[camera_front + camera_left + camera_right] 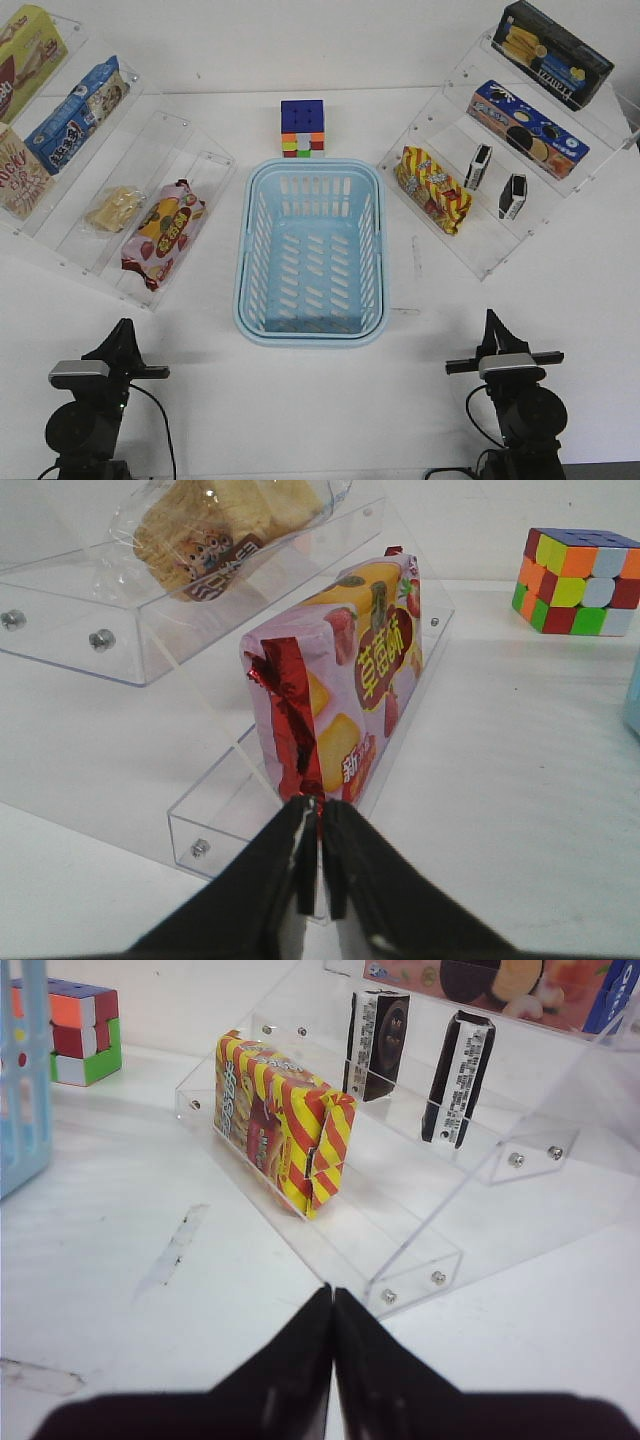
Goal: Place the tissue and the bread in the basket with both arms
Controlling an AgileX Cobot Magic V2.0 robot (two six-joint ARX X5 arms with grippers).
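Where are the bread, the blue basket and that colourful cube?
bread (114,208): front view, middle of the wrapped bun.
basket (310,334): front view, its near rim.
cube (302,128): front view, its front face.

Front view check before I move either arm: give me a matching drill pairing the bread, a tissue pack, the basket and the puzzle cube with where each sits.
Things:
1. bread
2. tissue pack
3. basket
4. puzzle cube

Places:
A. table centre, between the two racks
B. left clear rack, a step above the strawberry-print packet
C. just behind the basket's far rim
D. right clear rack, standing on edge

Pairs: 1-B, 2-D, 3-A, 4-C
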